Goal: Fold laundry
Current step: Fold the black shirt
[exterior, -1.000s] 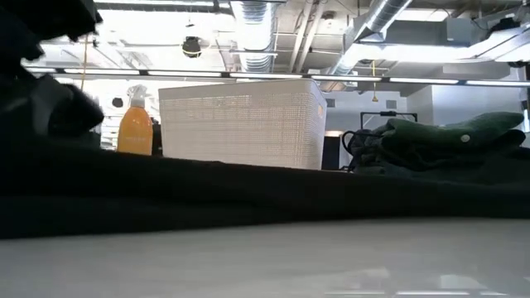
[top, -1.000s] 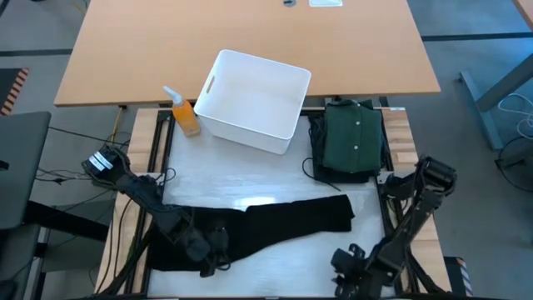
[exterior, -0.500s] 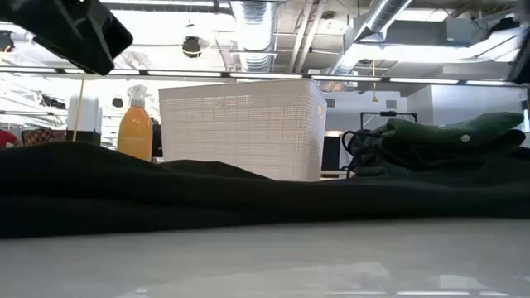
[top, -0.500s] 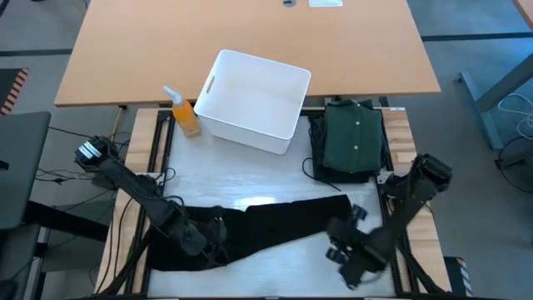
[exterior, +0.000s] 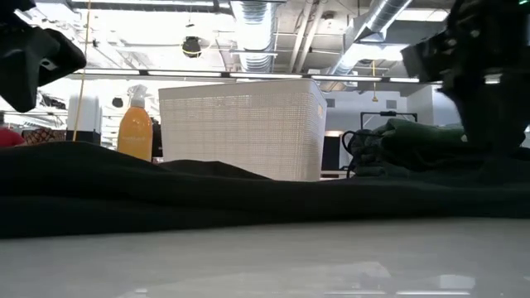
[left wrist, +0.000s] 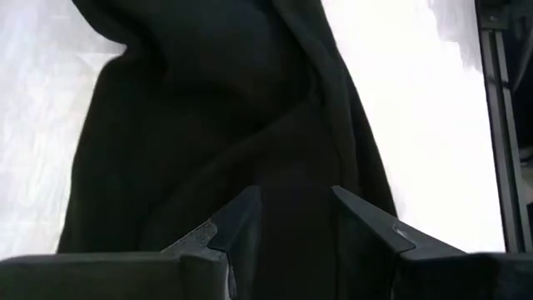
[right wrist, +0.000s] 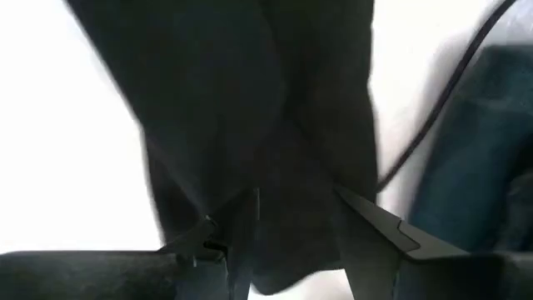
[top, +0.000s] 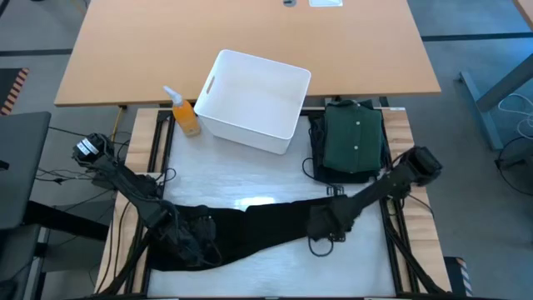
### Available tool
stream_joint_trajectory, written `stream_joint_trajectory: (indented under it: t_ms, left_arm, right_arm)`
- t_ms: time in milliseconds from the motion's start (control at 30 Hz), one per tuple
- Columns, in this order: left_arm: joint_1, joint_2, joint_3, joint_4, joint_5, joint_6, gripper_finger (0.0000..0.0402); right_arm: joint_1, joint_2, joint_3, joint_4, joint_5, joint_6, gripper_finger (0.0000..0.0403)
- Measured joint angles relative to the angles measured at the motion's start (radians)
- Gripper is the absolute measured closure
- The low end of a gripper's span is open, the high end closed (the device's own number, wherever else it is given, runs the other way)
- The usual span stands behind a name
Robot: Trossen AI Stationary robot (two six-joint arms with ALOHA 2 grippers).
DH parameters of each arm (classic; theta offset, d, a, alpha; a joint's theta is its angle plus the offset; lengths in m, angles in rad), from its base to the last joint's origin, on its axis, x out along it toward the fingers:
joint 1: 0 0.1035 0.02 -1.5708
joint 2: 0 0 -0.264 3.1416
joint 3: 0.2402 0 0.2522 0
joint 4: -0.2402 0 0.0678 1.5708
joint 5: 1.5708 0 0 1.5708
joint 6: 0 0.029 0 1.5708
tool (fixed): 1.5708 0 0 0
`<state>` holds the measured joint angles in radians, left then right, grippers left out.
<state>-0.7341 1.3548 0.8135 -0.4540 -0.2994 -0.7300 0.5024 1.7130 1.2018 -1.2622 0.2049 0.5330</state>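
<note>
A long black garment [top: 266, 221] lies flat across the near half of the white table top [top: 250, 187], also seen in the low view [exterior: 248, 194]. My left gripper [top: 200, 242] hangs open just above its left end [left wrist: 225, 108], fingers pointing steeply down and touching nothing. My right gripper [top: 321, 227] hangs open above the garment's right end [right wrist: 250, 108], also clear of the cloth. A folded dark green buttoned shirt [top: 354, 137] rests on other dark clothing at the far right.
A white plastic bin [top: 254, 100] stands at the table's far edge with an orange spray bottle [top: 185, 112] on its left. A black cable [top: 312, 171] loops beside the green shirt. Bare table top lies between the bin and the garment.
My right gripper has swung from the table's near right corner toward the left and far side, rolling its wrist, and now stands over the garment's right end. My left gripper has risen off the garment's left end and tipped. Neither has opened or shut.
</note>
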Motion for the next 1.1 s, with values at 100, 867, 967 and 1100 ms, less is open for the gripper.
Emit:
stream_joint_trajectory:
  t_ms: [100, 867, 967, 1100]
  left_arm:
    - [0.000, 0.000, 0.000, 0.001, -0.001, -0.021, 0.0272]
    - [0.000, 0.000, 0.000, 0.003, -0.035, -0.016, 0.0272]
    - [0.000, 0.001, 0.000, 0.003, -0.029, -0.016, 0.0272]
    - [0.000, 0.001, 0.000, 0.004, -0.023, -0.016, 0.0272]
  right_arm:
    - [-0.030, 0.000, 0.000, -0.017, -0.023, -0.117, 0.0227]
    - [-0.170, 0.000, -0.150, -0.081, -0.080, -0.273, 0.0282]
    - [-0.146, -0.010, -0.150, -0.098, -0.080, -0.272, 0.0307]
    - [-0.108, -0.062, -0.138, -0.086, -0.096, -0.270, 0.0382]
